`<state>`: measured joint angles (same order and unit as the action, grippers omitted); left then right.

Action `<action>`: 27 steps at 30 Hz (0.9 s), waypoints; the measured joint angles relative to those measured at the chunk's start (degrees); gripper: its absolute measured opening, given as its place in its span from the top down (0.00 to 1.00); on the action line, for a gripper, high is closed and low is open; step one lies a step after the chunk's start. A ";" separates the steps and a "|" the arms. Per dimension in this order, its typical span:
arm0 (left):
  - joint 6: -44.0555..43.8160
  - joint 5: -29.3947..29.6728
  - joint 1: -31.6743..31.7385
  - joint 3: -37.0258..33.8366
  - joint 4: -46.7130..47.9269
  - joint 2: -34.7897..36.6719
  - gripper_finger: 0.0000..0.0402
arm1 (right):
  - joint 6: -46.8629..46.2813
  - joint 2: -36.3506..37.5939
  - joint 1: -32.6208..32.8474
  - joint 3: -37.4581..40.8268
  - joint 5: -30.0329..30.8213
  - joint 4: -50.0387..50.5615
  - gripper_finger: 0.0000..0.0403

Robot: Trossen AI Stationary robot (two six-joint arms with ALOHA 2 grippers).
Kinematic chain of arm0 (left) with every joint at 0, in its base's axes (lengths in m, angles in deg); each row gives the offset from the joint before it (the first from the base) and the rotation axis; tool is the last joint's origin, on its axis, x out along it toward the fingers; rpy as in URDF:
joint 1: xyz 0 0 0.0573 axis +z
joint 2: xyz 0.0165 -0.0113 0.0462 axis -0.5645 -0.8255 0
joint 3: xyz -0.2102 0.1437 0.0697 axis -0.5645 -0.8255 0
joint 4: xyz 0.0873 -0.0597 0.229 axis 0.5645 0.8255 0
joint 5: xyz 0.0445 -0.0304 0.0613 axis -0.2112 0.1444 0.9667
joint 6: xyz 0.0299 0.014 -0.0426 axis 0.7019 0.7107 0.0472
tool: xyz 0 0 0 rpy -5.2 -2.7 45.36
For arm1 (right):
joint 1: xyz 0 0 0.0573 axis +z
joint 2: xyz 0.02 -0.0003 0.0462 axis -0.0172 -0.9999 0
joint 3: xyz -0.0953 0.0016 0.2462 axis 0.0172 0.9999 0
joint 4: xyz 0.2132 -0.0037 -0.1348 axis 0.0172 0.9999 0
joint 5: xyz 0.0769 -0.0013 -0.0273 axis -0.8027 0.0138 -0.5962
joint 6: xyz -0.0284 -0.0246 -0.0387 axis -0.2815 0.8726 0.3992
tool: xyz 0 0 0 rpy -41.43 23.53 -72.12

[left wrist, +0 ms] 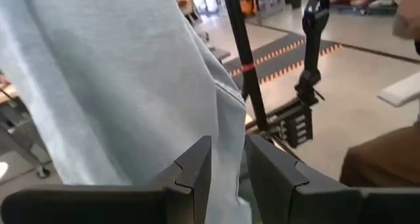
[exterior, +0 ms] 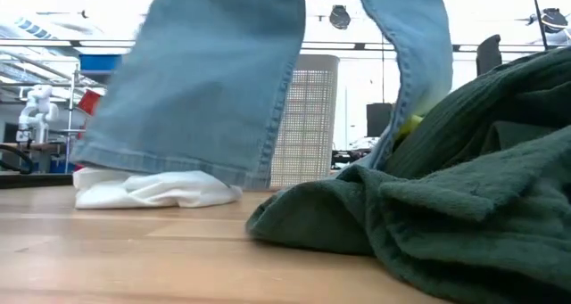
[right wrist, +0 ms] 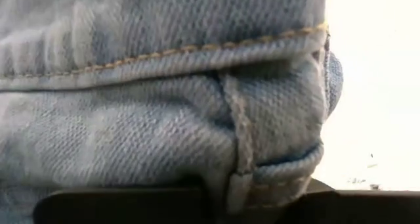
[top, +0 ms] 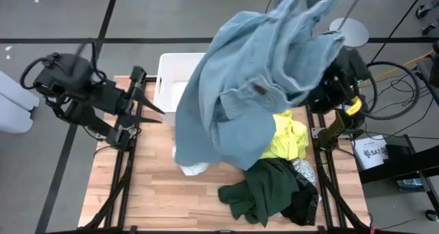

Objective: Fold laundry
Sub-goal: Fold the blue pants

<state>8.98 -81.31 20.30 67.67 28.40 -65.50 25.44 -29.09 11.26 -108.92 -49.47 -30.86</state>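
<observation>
- The light blue denim garment [top: 260, 90] hangs high over the middle of the table, unfolded, its lower hem brushing or nearly brushing the wood just beside the small white cloth [exterior: 156, 188].
- The right wrist view is filled with denim seam pressed against that arm's fingers, so the right gripper, hidden under the cloth in the high view, is clamped narrow on the light blue denim garment and holds it aloft.
- The left gripper [top: 140, 110] sits at the table's left edge beside the white tub [top: 168, 73]; its wrist view shows the denim's hanging edge in the gap between the two fingers [left wrist: 193, 171], which stand narrowly apart. Whether they already pinch the cloth is hard to tell; it looks like a reach for a second hold.
- The bright yellow garment [top: 288, 138] lies crumpled under the denim, touching the dark green garment [top: 264, 193], which is heaped at the table's near right.
- A black cloth [top: 305, 206] and a patterned grey-white cloth [top: 302, 169] are tucked against that heap.
- As a judgement: nothing is folded yet. No neat stack shows anywhere; the first garment is only being lifted and spread, and every other piece remains to be done.
</observation>
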 joint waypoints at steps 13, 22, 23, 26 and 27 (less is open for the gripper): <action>-1.04 2.52 4.18 0.04 -0.46 -12.74 0.74 | -10.79 0.33 4.02 -2.62 -4.29 -4.68 0.90; 1.47 -9.09 9.61 0.00 -10.33 -19.41 0.74 | -6.72 1.88 12.35 -3.35 -11.31 -6.89 0.90; 1.47 -10.11 9.90 0.00 -13.01 -20.22 0.74 | -5.92 1.96 13.20 -3.37 -11.27 -6.97 0.90; 1.44 -13.09 10.70 -0.02 -20.01 -22.84 0.74 | -3.79 2.05 14.80 -3.37 -11.21 -7.57 0.90; 1.31 -14.98 10.95 -0.02 -22.57 -23.69 0.74 | -2.40 2.07 15.15 -3.34 -11.07 -7.68 0.90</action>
<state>10.29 -96.29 31.25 67.65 5.83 -89.19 23.04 -27.02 26.40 -112.26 -60.54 -38.54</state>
